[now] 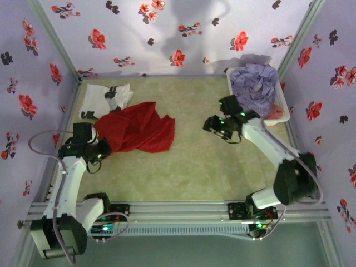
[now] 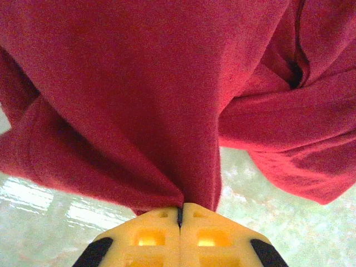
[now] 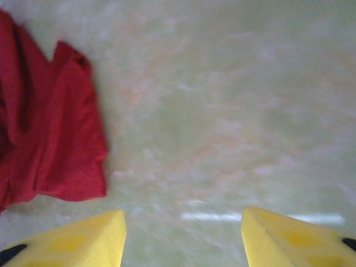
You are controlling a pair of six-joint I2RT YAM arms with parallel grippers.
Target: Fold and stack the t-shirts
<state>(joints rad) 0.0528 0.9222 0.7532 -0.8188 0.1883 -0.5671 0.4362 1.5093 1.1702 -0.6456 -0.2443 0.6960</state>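
Gripping a bunched fold of the red shirt [image 1: 136, 130] [image 2: 139, 83], the left fingers [image 1: 104, 147] [image 2: 179, 214] are shown pressed fully together at about 8 o'clock on the bench [image 1: 211, 167]. In the left wrist view the cloth is pinched at the seam where the two yellow tips meet, and it spreads in heavy folds beyond them. The red shirt is crumpled at 9 o'clock, with its far edge touching the white shirt [image 1: 103, 97], which lies at 10 o'clock. The right fingers [image 1: 213, 123] are held apart with nothing between them, over bare bench toward 2 o'clock. The red shirt's edge [image 3: 50, 139] is seen at 9 o'clock in the right wrist view, apart from those fingers. The lavender shirt [image 1: 256, 83] is heaped in the basket [image 1: 285, 108] at 2 o'clock.
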